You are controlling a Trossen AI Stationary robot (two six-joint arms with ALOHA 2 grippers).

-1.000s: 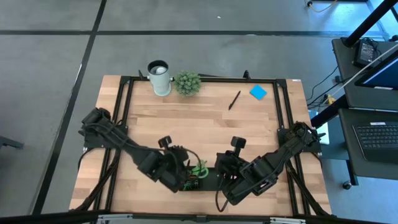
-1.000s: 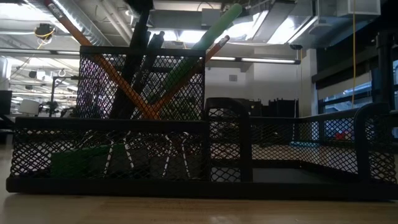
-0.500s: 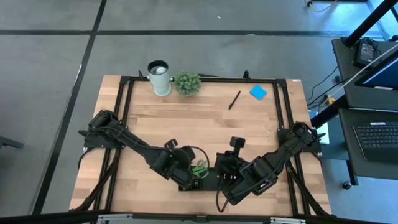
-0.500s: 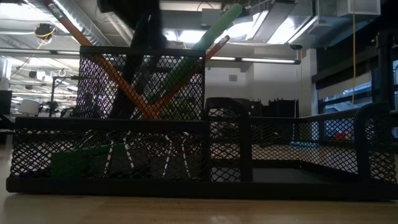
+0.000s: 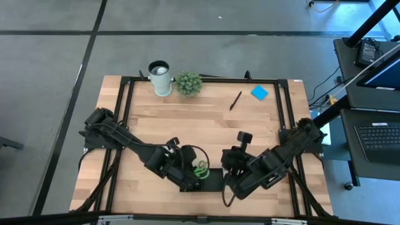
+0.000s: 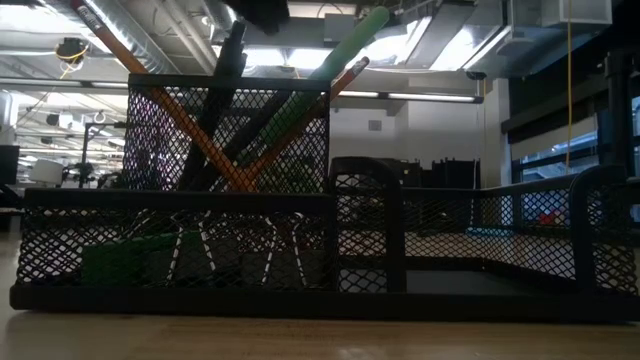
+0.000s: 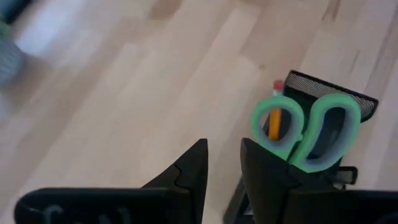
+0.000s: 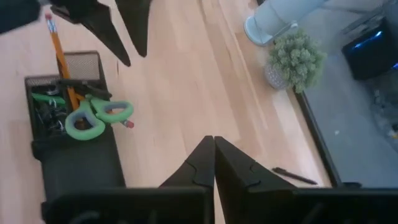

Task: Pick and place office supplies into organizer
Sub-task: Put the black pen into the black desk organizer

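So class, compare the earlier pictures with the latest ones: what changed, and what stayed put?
The left gripper has shifted slightly over the organizer, its fingers narrowing with nothing between them. A black pen it was over now stands free in the mesh cup. The right gripper shifted slightly toward the right, shut throughout. The scissors, pencils, loose pen and sticky-note pad stayed as they were.

An open industrial lab: grey concrete floor (image 5: pixel 50 94), exposed ceiling pipes (image 6: pixel 180 30), and a laptop (image 5: pixel 380 139) on a side desk at right.
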